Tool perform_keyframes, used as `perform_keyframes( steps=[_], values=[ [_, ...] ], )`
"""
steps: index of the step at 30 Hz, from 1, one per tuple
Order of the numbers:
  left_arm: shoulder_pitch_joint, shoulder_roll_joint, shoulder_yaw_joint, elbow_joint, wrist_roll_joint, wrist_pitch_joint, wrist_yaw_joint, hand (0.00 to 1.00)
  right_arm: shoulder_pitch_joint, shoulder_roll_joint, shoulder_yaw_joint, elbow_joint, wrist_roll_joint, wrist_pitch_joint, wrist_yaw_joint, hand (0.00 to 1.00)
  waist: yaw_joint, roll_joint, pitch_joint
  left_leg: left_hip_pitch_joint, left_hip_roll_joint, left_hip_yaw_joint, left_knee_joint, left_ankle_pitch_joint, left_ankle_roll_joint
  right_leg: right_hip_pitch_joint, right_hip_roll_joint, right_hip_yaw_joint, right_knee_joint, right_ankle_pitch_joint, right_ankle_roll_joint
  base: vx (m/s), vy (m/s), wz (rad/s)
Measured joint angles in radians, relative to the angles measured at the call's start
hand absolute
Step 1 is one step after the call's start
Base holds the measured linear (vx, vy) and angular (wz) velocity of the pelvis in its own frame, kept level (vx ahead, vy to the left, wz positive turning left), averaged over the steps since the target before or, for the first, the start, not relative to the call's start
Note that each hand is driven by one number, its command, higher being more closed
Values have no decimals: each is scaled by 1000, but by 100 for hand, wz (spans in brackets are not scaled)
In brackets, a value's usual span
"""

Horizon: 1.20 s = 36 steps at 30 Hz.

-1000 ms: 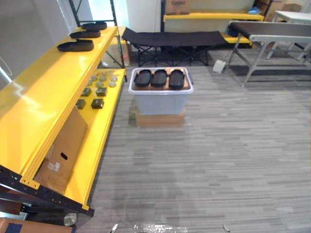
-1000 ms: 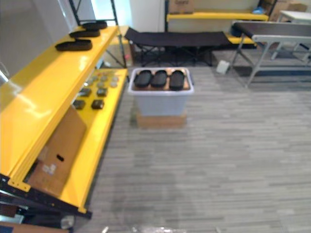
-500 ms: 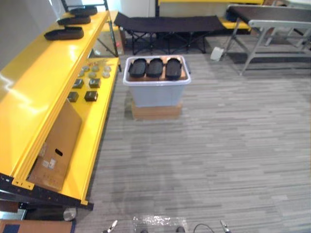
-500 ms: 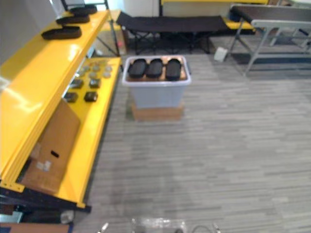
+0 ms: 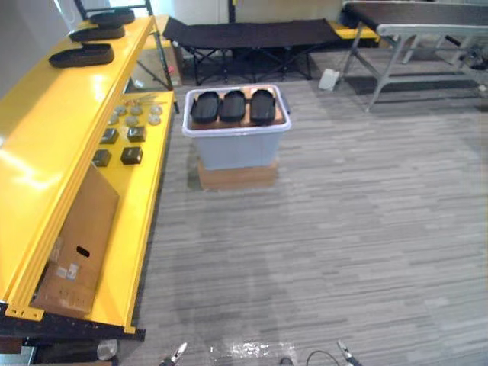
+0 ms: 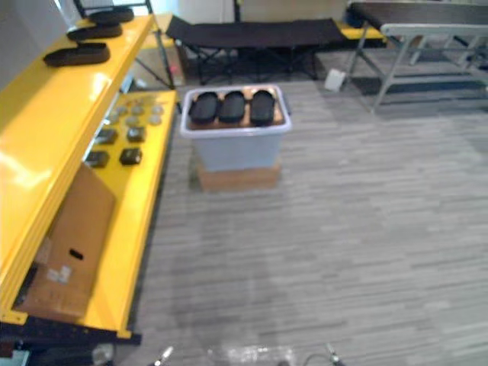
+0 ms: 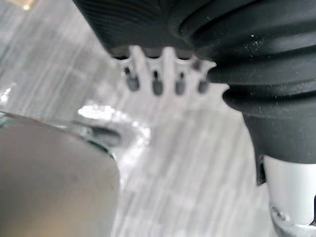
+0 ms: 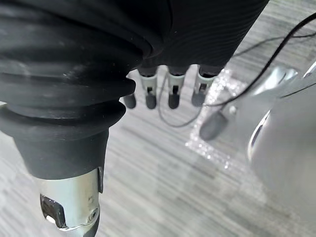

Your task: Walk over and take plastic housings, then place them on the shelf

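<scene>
While both hands are hanging low with nothing in them, I'm reading the line to the pick. The left hand (image 7: 156,79) is showing its fingers straight and relaxed over bare floor, and the right hand (image 8: 173,91) is showing the same, so neither is carrying anything.

I'm looking at three black plastic housings (image 5: 232,106) lying side by side in the pale bin (image 5: 236,149), which is sitting on a flat cardboard box (image 5: 238,175) on the floor. The bin is lying straight ahead and a little to the robot's left, well apart from both hands. I'm judging that the walk has to close that gap before any reach.

Each housing is pointing its long axis away from the robot, and the row is running left to right across the bin. I'm expecting a hand to come in from the near end, along that axis, or from above across the narrow width.

With the bin sitting left of centre, I'm judging the left hand slightly nearer, mostly to the leftmost housing. The rightmost one is sitting about level with the middle of the view.

The yellow shelf (image 5: 46,152) is running along the robot's left side. Three more housings on the shelf (image 5: 81,55) are lying at its far end, crosswise to its length. I'm judging the carry will be a turn to the left from the bin.
</scene>
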<state>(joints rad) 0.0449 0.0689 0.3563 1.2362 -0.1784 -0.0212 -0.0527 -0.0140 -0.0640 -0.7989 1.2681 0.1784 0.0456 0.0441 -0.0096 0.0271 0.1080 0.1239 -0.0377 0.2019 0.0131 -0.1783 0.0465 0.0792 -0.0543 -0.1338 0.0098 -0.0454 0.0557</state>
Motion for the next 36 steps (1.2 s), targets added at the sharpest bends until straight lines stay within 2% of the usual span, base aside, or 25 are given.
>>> perform_keyframes(
  steps=[2, 3, 4, 7, 10, 12, 13, 14, 15, 16, 17, 18, 20, 23, 25, 26, 27, 28, 29, 30, 32, 33, 34, 35, 36],
  values=[
    [-7, -3, -44, 1, 0, 0, -2, 0, -8, -9, 1, -6, -7, 0, 0, 0, -1, 32, 27, 18, 21, 6, 6, -4, 4, -116, 2, -1, 266, -51, -15, -48, 44, -10],
    [-7, 2, -60, 1, 1, 1, -4, 0, -10, -5, 7, -9, -7, 0, 0, 0, -6, 37, 43, 40, 30, 18, 4, -4, 4, -197, -9, -5, 446, -72, -27, -23, 75, -12],
    [0, 11, -66, 2, 3, 3, -4, 0, -7, 0, 19, -7, -7, 1, 0, 0, -6, 34, 47, 62, 26, 24, -3, -8, 8, -238, -28, -17, 531, -96, -31, 6, 78, -12],
    [-13, 24, -93, 1, 8, 2, -2, 0, -9, 5, 59, -2, -6, 1, 1, 0, -9, 14, 54, 65, 33, 30, -9, -15, 2, -306, -34, -50, 407, -101, -13, 63, 58, -9],
    [-45, 24, -93, -3, -11, -1, -7, 0, 11, 17, 84, -3, -5, 0, 1, 0, -21, -5, 63, 82, 44, 22, -10, -39, -31, -349, -30, -44, 156, 20, 11, 168, -42, 9],
    [-48, 20, -78, -37, -22, -7, -7, 0, 54, 38, 83, -5, -6, 0, 4, 0, -41, -25, 60, 103, 51, -7, 11, -100, -60, -376, -37, -2, 146, 63, 1, 272, -166, 35],
    [-48, 8, -66, -48, -25, -13, -8, 0, 67, 39, 72, -5, -4, 0, 6, 0, -43, -20, 59, 107, 62, -18, 24, -123, -63, -384, -33, -2, 183, 87, -18, 418, -294, 56],
    [-47, -19, -41, -68, -52, -24, -8, 0, 92, 36, 43, -9, -5, 0, 11, 0, -60, 5, 52, 111, 102, -44, 48, -164, -77, -402, -13, -20, 271, 90, -38, 421, -276, 59],
    [-46, -43, -20, -77, -58, -28, -9, 0, 112, 26, 30, -22, -4, 1, 15, 0, -65, 33, 45, 122, 149, -58, 67, -184, -97, -394, 13, -49, 316, 43, -50, 470, -264, 58],
    [-39, -56, -12, -78, -58, -32, -10, 0, 128, 26, 18, -34, -5, 0, 19, 0, -58, 51, 36, 111, 167, -66, 124, -184, -113, -388, 30, -62, 326, 12, -54, 437, -214, 28],
    [-42, -68, 18, -86, -58, -35, -14, 0, 130, 27, 5, -43, -5, 0, 22, 0, -56, 45, 37, 22, 193, -93, 341, -179, -127, -371, 40, -68, 342, -23, -65, 640, -346, 18],
    [-42, -77, 33, -90, -59, -35, -17, 0, 123, 31, -2, -53, -2, -1, 23, 0, -55, 42, 46, -112, 218, -147, 668, -115, -179, -305, 52, -86, 325, -45, -91, 632, -360, 10],
    [-32, -76, 38, -90, -60, -34, -18, 0, 114, 21, 1, -53, 6, -1, 22, 0, -36, 35, 59, -200, 242, -158, 930, -93, -214, -172, 80, -87, 249, -56, -106, 565, -237, 2],
    [-24, -76, 80, -118, -58, -36, -14, 0, 100, 21, 25, -75, 17, -2, 18, 0, -15, 16, 66, -315, 259, -78, 1002, -104, -175, -17, 83, -84, 128, -58, -108, 429, -129, 2],
    [-24, -77, 103, -118, -61, -42, -11, 0, 51, 13, 2, -75, 22, -7, 14, 0, 16, 12, 71, -404, 232, -27, 825, -121, -144, 46, 71, -58, 67, -58, -108, 439, -17, -32],
    [-23, -74, 114, -121, -67, -43, -9, 0, 24, 13, -3, -78, 23, -10, 6, 0, 32, 2, 75, -428, 191, -27, 646, -114, -128, 74, 49, -42, 42, -65, -96, 455, 105, -43],
    [-20, -78, 129, -129, -65, -44, -8, 0, 10, 16, 0, -92, 23, -19, -1, 0, 39, -4, 79, -435, 159, -33, 446, -61, -118, 106, 26, -31, 23, -82, -73, 455, 136, -33],
    [-17, -83, 139, -134, -64, -44, -8, 0, 10, 17, 10, -106, 23, -23, -2, 0, 41, -3, 78, -438, 151, -32, 358, -30, -118, 121, 19, -30, 16, -95, -61, 384, 173, -17],
    [-10, -89, 149, -137, -59, -45, -8, 0, 16, 13, 42, -124, 23, -29, -3, 0, 46, 5, 75, -448, 150, -32, 256, 38, -112, 147, 12, -30, 10, -135, -47, 318, 186, -14],
    [-1, -81, 155, -136, -55, -45, -7, 0, 17, 17, 68, -127, 23, -29, -4, 0, 54, -6, 69, -443, 140, -23, 279, 92, -100, 160, -5, -22, 24, -170, -47, 435, 281, -13],
    [22, -62, 189, -132, -47, -41, -9, 0, 41, 51, 82, -128, 22, -29, -2, 0, 60, -59, 30, -437, 76, -22, 335, 98, -52, 153, -67, 5, 130, -248, -95, 525, 256, -15],
    [28, -59, 191, -128, -47, -42, -9, 0, 43, 54, 81, -125, 22, -29, -2, 0, 56, -74, 25, -437, 68, -23, 341, 89, -37, 141, -74, 14, 170, -244, -82, 572, 215, 2],
    [30, -35, 177, -109, -39, -39, -8, 0, 39, 70, 74, -114, 13, -29, -1, 0, 51, -73, 22, -400, 59, -29, 344, 57, -16, 42, -92, 41, 425, -199, 9, 551, 236, 14],
    [30, -25, 147, -107, -38, -34, -7, 0, 33, 83, 77, -101, 2, -29, -1, 0, 51, -84, 37, -356, 61, -34, 341, 29, -8, -63, -98, 90, 679, -113, 160, 655, 276, 22],
    [27, -11, 128, -108, -38, -31, -7, 0, 31, 91, 85, -92, -2, -28, 1, 0, 51, -90, 51, -315, 60, -36, 342, 7, -6, -123, -101, 111, 831, -90, 201, 646, 235, 20]
  ],
)
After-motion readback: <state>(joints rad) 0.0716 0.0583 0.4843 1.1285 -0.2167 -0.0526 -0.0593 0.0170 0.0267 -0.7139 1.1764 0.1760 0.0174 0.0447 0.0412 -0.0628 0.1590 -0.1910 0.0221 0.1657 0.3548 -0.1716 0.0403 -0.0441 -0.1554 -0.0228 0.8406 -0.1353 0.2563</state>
